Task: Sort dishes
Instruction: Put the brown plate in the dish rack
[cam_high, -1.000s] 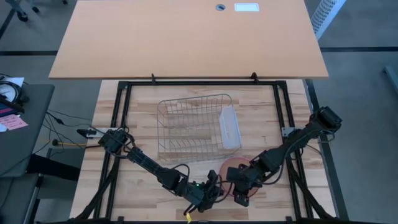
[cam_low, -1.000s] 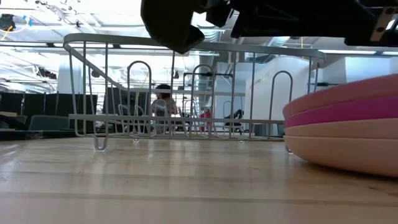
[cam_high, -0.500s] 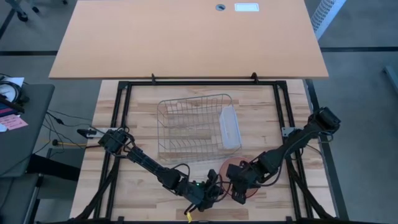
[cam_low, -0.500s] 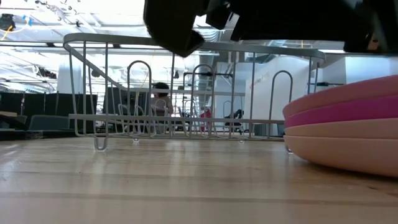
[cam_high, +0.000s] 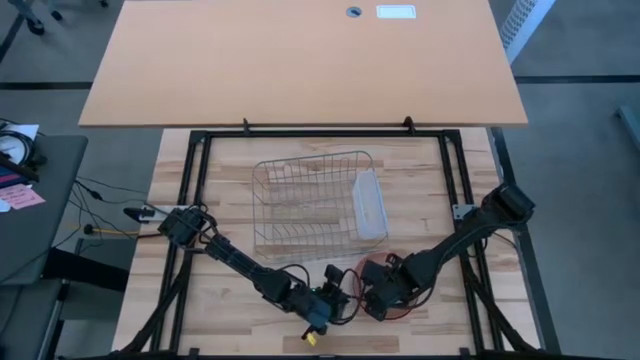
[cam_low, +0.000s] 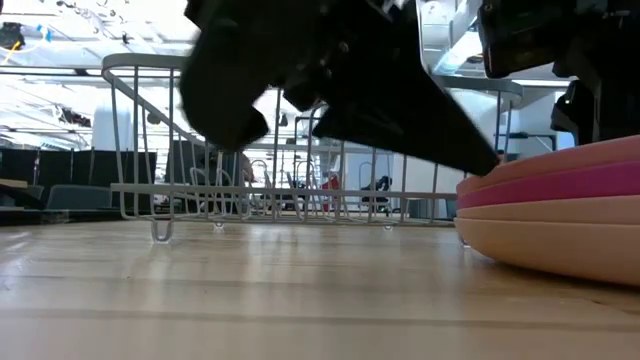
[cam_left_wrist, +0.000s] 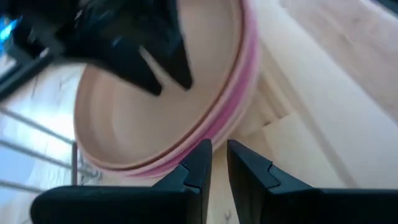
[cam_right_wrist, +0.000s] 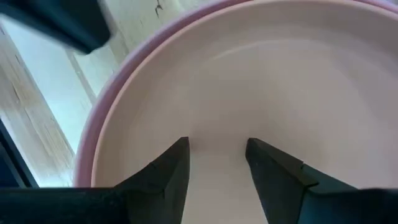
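Wooden table (cam_high: 180, 300) under overhead camera; room with racks and lights visible behind at table height.

Plates (cam_low: 560, 215): one stack, lower right of centre in the high view, near the front edge. Layers seen side-on at table height: pale pink on top, magenta under it, salmon-orange beneath. Stack sits flat on the table, just in front of the wire rack (cam_high: 305, 205).

Right gripper (cam_right_wrist: 214, 162): directly over the top plate (cam_right_wrist: 261, 93), fingers parted with a clear gap, nothing between them. Contact with the plate surface cannot be told.

Left gripper (cam_left_wrist: 214, 163): just beside the stack's left edge in the high view, fingers nearly together with a thin slit, empty.

Tub (cam_high: 370, 205): translucent, standing in the right end of the rack.
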